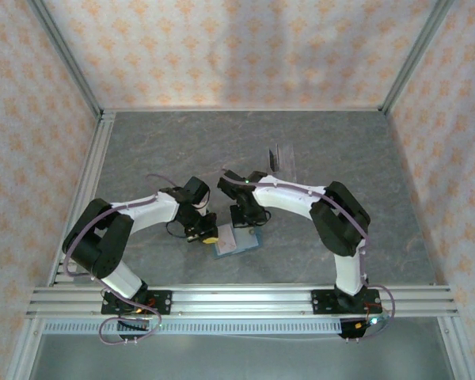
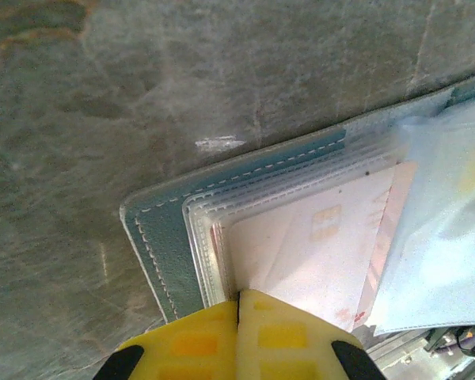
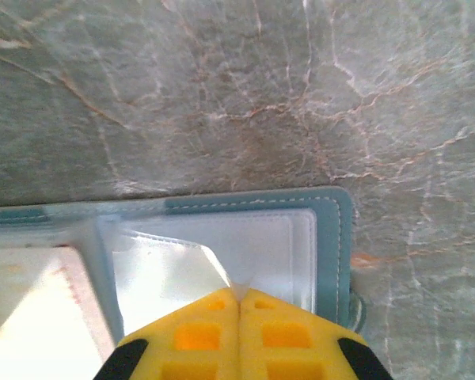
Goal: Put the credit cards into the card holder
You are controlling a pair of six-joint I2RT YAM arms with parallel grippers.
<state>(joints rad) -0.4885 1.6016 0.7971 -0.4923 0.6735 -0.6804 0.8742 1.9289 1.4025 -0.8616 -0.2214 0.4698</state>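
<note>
The teal card holder (image 1: 239,241) lies open on the table between both arms. In the left wrist view its teal cover (image 2: 162,229) carries a stack of clear pockets, with a pale pinkish credit card (image 2: 317,253) lying on them. My left gripper (image 2: 239,294) is shut at that card's left edge. In the right wrist view my right gripper (image 3: 239,294) is shut on the corner of a clear pocket leaf (image 3: 162,269), lifted off the card holder (image 3: 332,229). The card (image 3: 24,309) shows at the lower left. From above, the left gripper (image 1: 208,235) is at the holder's left edge and the right gripper (image 1: 247,226) over its far side.
A clear slotted stand (image 1: 279,158) is on the grey marbled table (image 1: 142,150) behind the right arm. Patterned walls enclose the table on three sides, and an aluminium rail (image 1: 237,301) runs along the near edge.
</note>
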